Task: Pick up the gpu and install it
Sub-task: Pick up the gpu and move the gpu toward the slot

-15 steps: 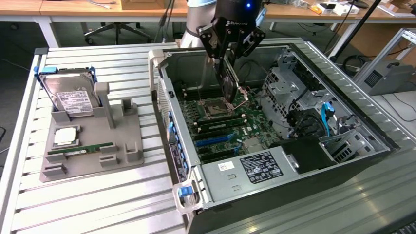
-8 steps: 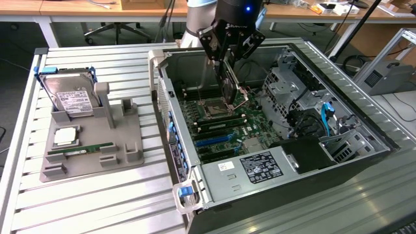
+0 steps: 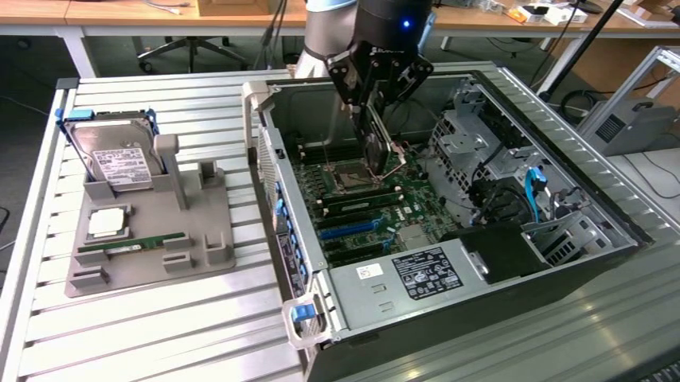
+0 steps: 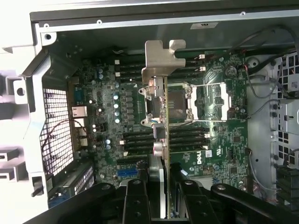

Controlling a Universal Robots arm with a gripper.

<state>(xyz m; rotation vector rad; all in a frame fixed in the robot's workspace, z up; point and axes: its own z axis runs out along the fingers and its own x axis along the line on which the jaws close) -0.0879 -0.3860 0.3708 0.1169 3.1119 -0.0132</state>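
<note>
We see the gripper (image 3: 374, 94) pinching the gpu (image 3: 374, 142) by its upper edge, one finger pressed to each flat face, so the card hangs edge-on inside the open computer case (image 3: 258, 119), toward the case's far wall. The case itself lies on its side on the bench (image 3: 159, 318), near the bench's edge on the exterior view's right.

In the wrist view the gpu (image 4: 162, 60) runs as a thin strip out from the gripper (image 4: 165, 186), its silvery bracket at the outer end. It hangs over the processor socket (image 4: 180, 105), clear of the motherboard (image 4: 224, 140).

Our main worry is alignment. The card hangs over the socket, and the blue expansion slots (image 3: 351, 231) lie further toward the case's near wall (we cannot tell how far off the line is). If it came down here, we judge its lower edge would strike the socket frame or its wire lever (image 3: 402, 159), which looks raised.

The second risk is the grip. A thin card held along one edge can pivot between the pads, and a small tilt would make the contact edge meet a slot crookedly and jam or bend.

Third, the bracket could catch the case's perforated wall (image 4: 56, 126) beside the board before the card seats.
</note>
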